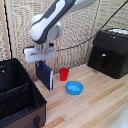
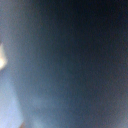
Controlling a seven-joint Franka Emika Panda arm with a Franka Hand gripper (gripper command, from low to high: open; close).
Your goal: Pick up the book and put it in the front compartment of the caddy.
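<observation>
Woven panels back a light wood worktop [image 1: 100,102]. On it: 1 black caddy [image 1: 20,97] at 8 o'clock, 1 red cup [image 1: 64,74] and 1 blue bowl [image 1: 74,88] near centre, 1 black appliance [image 1: 109,52] at 3 o'clock. Hand [image 1: 42,61] pinches 1 dark blue book [image 1: 45,75] by its top edge; book hangs upright just beside caddy's rim, approx. level w/ cup. Wrist view: blurred blue surface only.

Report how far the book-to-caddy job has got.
Done: the thin dark blue hardcover book is lifted off the wooden table. In hand: it hangs upright from the gripper, beside the large black fabric caddy. Left: carry it over a compartment, lower, release.
</observation>
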